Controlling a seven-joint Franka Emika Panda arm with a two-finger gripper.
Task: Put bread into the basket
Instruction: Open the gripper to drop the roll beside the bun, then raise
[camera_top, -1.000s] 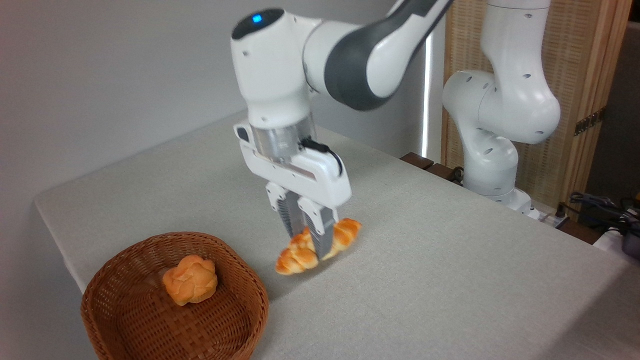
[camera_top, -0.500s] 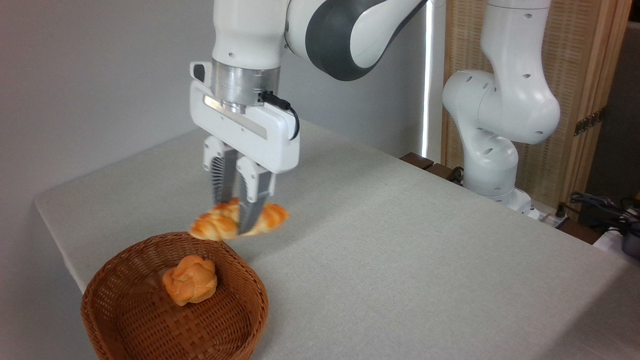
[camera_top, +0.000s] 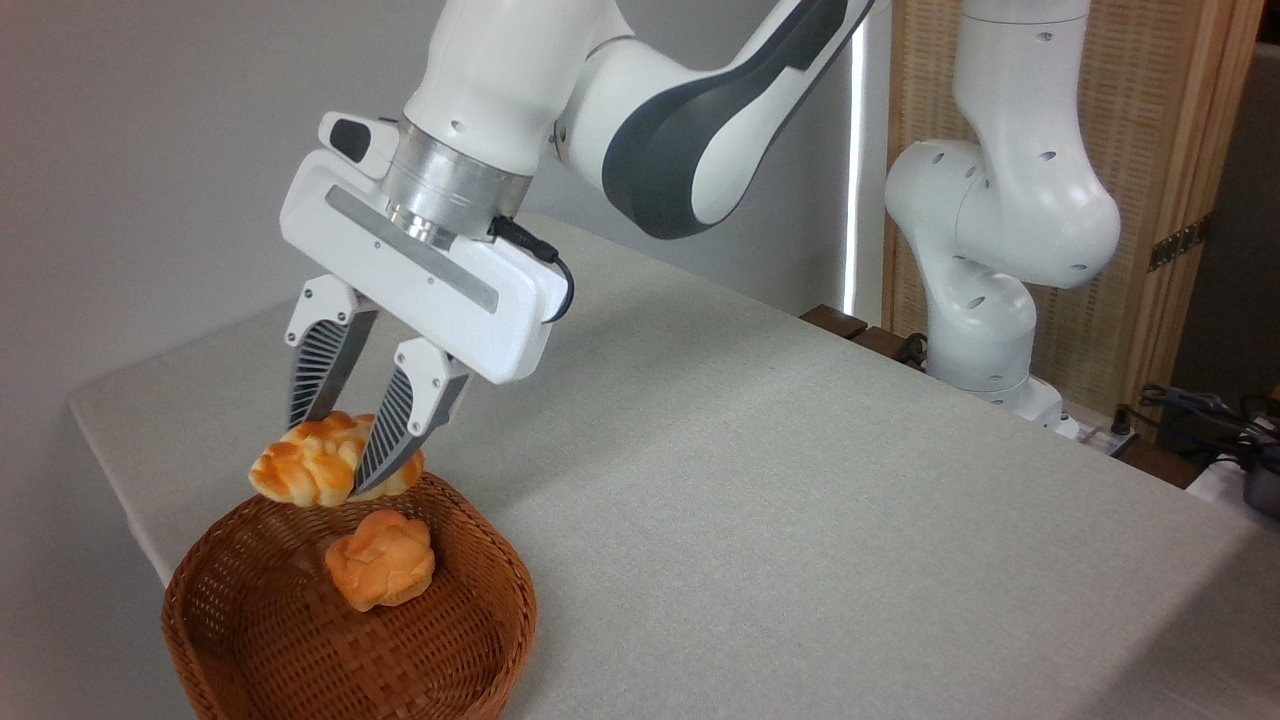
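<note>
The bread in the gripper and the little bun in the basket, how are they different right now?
The bread is a long braided loaf; the bun is small, round and knotted. The bread hangs between the fingers of the gripper above the basket, at its far rim; the bun lies on the basket floor, untouched. Both are glazed golden-orange.

A plain grey wall (camera_top: 150, 150) is standing behind the bench (camera_top: 800, 480), which is wearing a pale grey cloth. A wooden screen (camera_top: 1170, 150) is rising at right, daylight showing through 1 narrow gap (camera_top: 853, 200).
</note>
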